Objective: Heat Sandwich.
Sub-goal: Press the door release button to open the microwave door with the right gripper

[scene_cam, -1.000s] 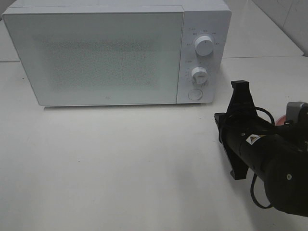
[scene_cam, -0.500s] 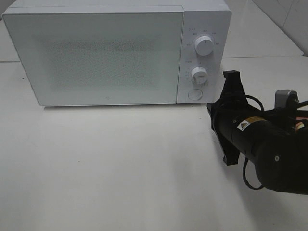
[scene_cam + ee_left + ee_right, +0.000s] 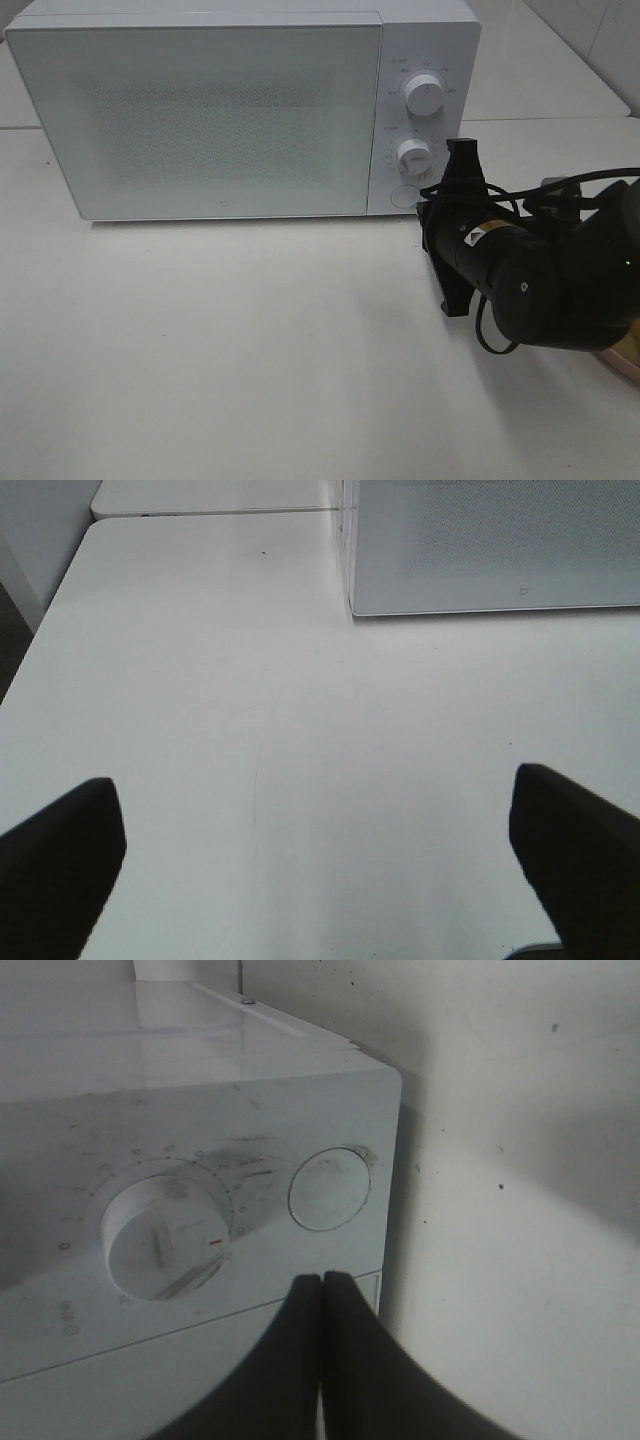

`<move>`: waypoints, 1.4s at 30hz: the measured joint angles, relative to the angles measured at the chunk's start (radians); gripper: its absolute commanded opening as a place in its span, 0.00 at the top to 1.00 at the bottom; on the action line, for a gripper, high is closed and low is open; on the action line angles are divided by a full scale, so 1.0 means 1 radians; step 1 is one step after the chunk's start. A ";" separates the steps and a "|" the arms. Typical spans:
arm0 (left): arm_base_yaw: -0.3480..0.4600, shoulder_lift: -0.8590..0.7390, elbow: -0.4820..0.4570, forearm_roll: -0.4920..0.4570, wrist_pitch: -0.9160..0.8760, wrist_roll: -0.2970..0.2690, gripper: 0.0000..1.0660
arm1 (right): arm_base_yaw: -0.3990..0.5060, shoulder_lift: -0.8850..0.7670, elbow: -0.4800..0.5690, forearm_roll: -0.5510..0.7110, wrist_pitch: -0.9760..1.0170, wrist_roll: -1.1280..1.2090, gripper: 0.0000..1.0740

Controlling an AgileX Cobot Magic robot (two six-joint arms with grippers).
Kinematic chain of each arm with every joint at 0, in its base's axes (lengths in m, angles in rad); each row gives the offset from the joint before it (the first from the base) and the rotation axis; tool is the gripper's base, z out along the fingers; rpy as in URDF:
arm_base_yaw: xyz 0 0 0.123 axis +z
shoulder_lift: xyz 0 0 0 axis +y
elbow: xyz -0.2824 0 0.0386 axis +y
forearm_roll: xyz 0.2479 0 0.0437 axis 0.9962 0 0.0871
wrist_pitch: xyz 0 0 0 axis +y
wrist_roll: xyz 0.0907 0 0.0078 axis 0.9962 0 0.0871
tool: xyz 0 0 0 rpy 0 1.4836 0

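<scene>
My right claw (image 3: 322, 1285) has its two fingers pressed together into one blunt tip, aimed at the round release button (image 3: 329, 1188) on the microwave (image 3: 200, 110). A gap shows between tip and button, so I judge the press not yet made. To do it well I want the tip square on the button's middle, pushed straight in without sliding. In the high view the button sits at 6 o'clock of the lower dial (image 3: 412, 155), just beside it, so a drift toward 12 o'clock would nudge the timer instead. The door (image 3: 200, 170) is shut. I expect it to swing out over the table (image 3: 250, 350) toward 6 o'clock, and my right arm stands close to that path. My left claw (image 3: 318, 845) hangs with fingers wide apart above the table, holding nothing. Just an edge of the sandwich shows in the high view. A sliver of pink plate (image 3: 628, 360) peeks out at 4 o'clock of my right arm, mostly hidden.
</scene>
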 measured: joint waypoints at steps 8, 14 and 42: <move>0.000 0.000 0.000 0.000 0.000 0.000 0.06 | -0.038 0.064 -0.068 -0.036 0.020 0.038 1.00; 0.000 0.000 0.000 0.000 0.000 0.000 0.06 | -0.058 0.117 -0.124 -0.055 0.035 0.049 1.00; 0.000 0.000 0.000 0.000 0.000 0.000 0.06 | -0.109 0.198 -0.230 -0.110 0.070 0.077 1.00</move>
